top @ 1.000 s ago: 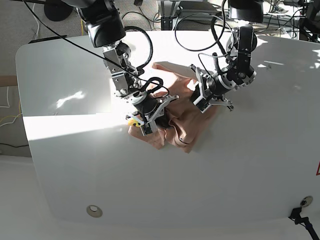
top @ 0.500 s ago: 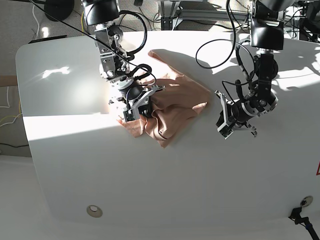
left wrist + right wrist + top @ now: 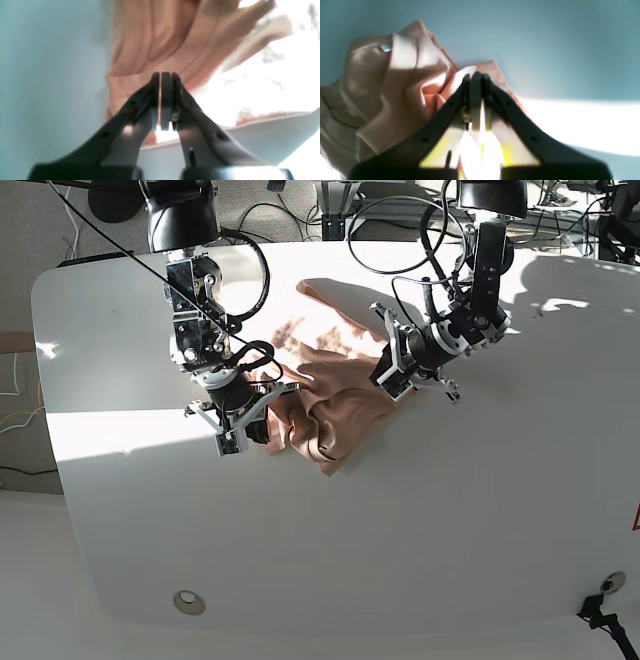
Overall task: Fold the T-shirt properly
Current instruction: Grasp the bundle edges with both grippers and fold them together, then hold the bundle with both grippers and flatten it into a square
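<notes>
The salmon-pink T-shirt [image 3: 330, 405] lies crumpled and partly spread in the middle of the white table [image 3: 450, 520]. My right gripper [image 3: 240, 432] is at the shirt's left edge. In the right wrist view that gripper [image 3: 475, 74] is shut, its tips over a fold of the T-shirt [image 3: 395, 82], and no cloth shows between them. My left gripper [image 3: 388, 380] is at the shirt's right edge. In the left wrist view it [image 3: 163, 75] is shut, tips above the wrinkled T-shirt [image 3: 155, 37].
A bright band of sunlight crosses the table's left side. A round metal grommet [image 3: 188, 602] sits near the front edge. A black clamp [image 3: 600, 612] is at the front right corner. Cables and stands crowd the far side.
My left gripper swung out to the right off the shirt, then came back to its right edge. My right gripper drifted left. The shirt is about as spread out as a second ago.
</notes>
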You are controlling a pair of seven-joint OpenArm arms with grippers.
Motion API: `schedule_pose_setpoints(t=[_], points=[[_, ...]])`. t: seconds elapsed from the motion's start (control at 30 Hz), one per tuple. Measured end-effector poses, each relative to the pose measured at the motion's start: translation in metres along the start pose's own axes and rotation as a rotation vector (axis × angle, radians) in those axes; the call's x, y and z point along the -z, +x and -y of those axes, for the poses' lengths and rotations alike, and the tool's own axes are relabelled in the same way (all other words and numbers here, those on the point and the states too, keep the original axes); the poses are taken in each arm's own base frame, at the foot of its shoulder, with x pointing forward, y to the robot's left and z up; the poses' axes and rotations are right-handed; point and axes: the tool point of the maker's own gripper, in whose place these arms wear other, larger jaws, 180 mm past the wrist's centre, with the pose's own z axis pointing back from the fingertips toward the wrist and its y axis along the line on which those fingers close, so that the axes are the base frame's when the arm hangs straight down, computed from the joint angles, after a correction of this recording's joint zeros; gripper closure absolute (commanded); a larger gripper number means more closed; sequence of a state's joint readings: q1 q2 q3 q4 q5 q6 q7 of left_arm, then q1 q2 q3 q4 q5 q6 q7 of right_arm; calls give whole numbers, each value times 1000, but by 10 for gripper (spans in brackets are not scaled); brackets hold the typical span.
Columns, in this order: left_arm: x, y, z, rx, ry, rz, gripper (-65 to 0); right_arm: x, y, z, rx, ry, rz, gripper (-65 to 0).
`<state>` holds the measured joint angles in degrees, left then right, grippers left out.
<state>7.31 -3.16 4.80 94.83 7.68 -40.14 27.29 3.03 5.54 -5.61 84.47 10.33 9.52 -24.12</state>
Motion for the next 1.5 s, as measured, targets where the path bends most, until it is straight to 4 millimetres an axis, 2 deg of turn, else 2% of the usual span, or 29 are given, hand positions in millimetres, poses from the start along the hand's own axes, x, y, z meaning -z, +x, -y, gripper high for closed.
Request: schedule_pose_setpoints(t=[0.07,0.13,0.27,0.37,0.47,0.53,0.63,0.7,0.8,0.97,1.03,1.1,1.13,1.17,1.23,1.3,1.33,1.43,1.5], points=[[5,-5,10,-17,-27,-7,0,3,-8,-3,3,18,-19,0],[13,-21,20,-41,-57,-49,0,4,-19,-3,10,18,-46,0],[28,-10,24,-61,-98,0,0,2,-37,4,31,-1,-32,0],[41,-5,15,-69,-122,10,0,-3,-49,5,42,-11,-41,0],[48,-2,-6,-65,-136,18,0,-11,-59,2,49,-12,-48,0],[50,-2,-28,-50,-106,0,0,-18,-64,-3,55,-3,-48,0],[42,-13,-65,11,-32,-79,0,-25,-67,-10,57,14,-48,0],[35,-19,-82,31,-6,-104,0,-27,-67,-14,59,24,-50,0],[27,-30,-99,61,29,-160,0,-27,-67,-15,59,27,-50,0],[23,-31,-100,71,40,-170,0,-30,-64,-15,44,25,-58,0],[11,-10,-114,67,99,-106,0,-36,-47,-14,21,13,-23,0],[-7,7,-131,83,173,-57,0,-42,-14,-17,1,24,63,0],[-13,13,-132,98,196,-41,0,-43,0,-19,-7,29,89,0],[-16,14,-125,106,193,-38,0,-44,8,-22,-15,36,97,0],[-15,13,-100,97,162,-19,0,-45,21,-30,-21,52,106,0],[-10,13,-66,78,100,3,0,-44,23,-35,-15,62,99,0],[-8,13,-56,62,88,10,0,-43,24,-35,7,48,100,0],[-4,4,-33,33,56,-1,0,-38,17,-50,19,88,89,0],[-1,-2,-14,34,17,-16,0,-30,-5,-61,19,115,25,0]])
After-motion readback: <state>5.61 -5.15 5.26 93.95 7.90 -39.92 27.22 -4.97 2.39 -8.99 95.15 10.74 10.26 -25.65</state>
